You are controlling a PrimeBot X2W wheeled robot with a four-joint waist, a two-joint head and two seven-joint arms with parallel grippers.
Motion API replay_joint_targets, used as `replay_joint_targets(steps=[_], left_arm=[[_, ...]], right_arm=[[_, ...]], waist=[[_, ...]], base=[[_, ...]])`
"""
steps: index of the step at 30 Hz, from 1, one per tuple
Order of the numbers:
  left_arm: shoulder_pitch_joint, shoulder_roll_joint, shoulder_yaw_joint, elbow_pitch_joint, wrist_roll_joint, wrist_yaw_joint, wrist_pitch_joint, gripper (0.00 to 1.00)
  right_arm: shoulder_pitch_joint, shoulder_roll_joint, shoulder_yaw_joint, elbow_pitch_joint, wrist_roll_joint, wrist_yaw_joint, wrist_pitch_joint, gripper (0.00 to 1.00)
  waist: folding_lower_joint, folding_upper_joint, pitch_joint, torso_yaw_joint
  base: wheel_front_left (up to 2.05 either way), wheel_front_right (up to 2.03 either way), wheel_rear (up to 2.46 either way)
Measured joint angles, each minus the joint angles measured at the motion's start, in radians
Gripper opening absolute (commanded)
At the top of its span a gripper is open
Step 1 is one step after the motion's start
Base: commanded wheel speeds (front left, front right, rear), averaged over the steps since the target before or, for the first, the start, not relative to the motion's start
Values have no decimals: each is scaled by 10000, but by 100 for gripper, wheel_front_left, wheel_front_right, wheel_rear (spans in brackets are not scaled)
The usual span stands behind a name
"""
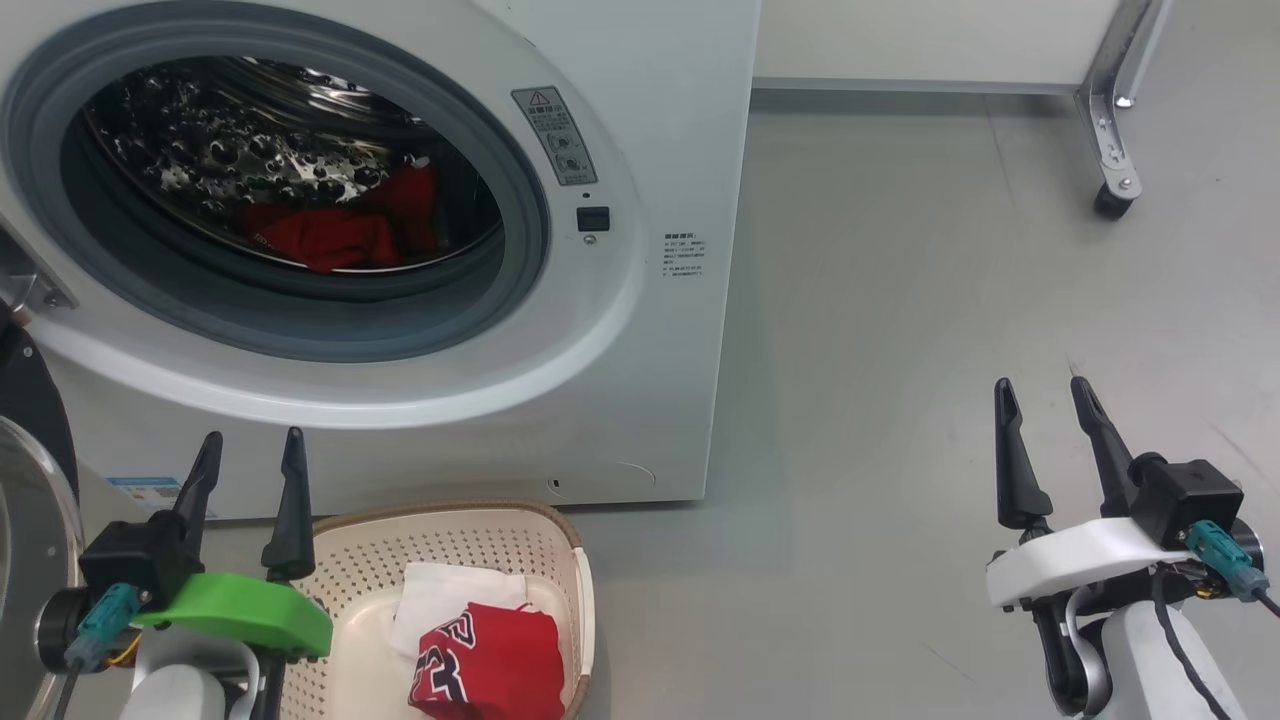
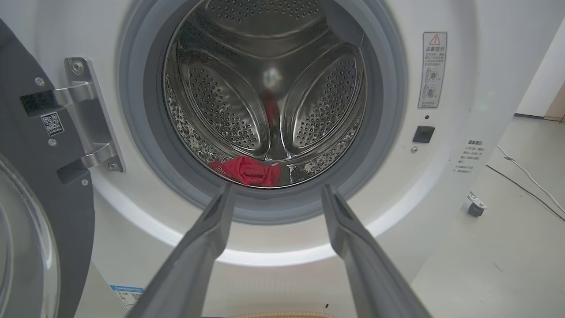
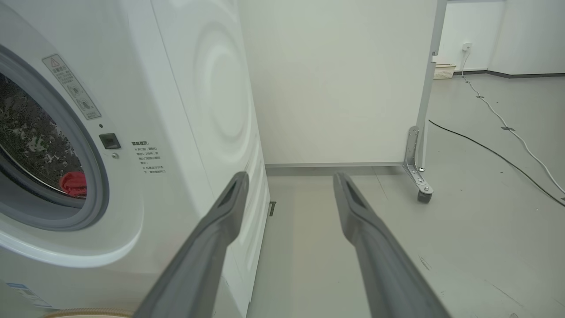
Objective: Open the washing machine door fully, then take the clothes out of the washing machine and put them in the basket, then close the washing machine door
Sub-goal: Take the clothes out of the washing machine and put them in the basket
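Washing machine door (image 1: 28,400) swung open left of the left gripper (image 1: 252,440), fingers spread, empty, near the basket (image 1: 585,590). Red clothes (image 1: 330,238) ahead and above in the drum (image 1: 200,130), lying crosswise, closer to it than to the spread, empty right gripper (image 1: 1042,385) far right.

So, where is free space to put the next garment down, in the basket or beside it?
Free: the basket floor left of the white fabric; also the grey floor between the washing machine and the right gripper. Crowded: the basket's front right, under the red garment.
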Motion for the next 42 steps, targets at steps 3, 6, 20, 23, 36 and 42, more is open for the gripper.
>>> replay_joint_targets(steps=[3,6,20,23,36,42], left_arm=[[334,-63,209,-305,184,67,-2,100],[663,-157,347,-522,230,100,-2,100],[1553,-341,585,-1321,437,102,-2,100],[1626,-357,593,-1419,485,100,-2,100],[1763,-527,663,-1643,437,27,-2,100],[1750,-531,472,-1620,428,-105,-2,100]], right_arm=[[163,4,38,0,0,13,0,100],[283,10,86,-8,0,13,0,100],[542,21,251,-244,4,-6,0,100],[551,23,263,-291,38,-12,0,100],[555,23,334,-546,77,-58,0,100],[554,23,451,-654,77,-111,0,100]], waist=[[0,0,-223,12],[0,0,-415,9],[0,0,-603,-132],[0,0,-559,-143],[0,0,-193,-172],[0,0,269,-206]], base=[[0,0,0],[0,0,0],[0,0,0],[0,0,0],[0,0,0],[0,0,0]])
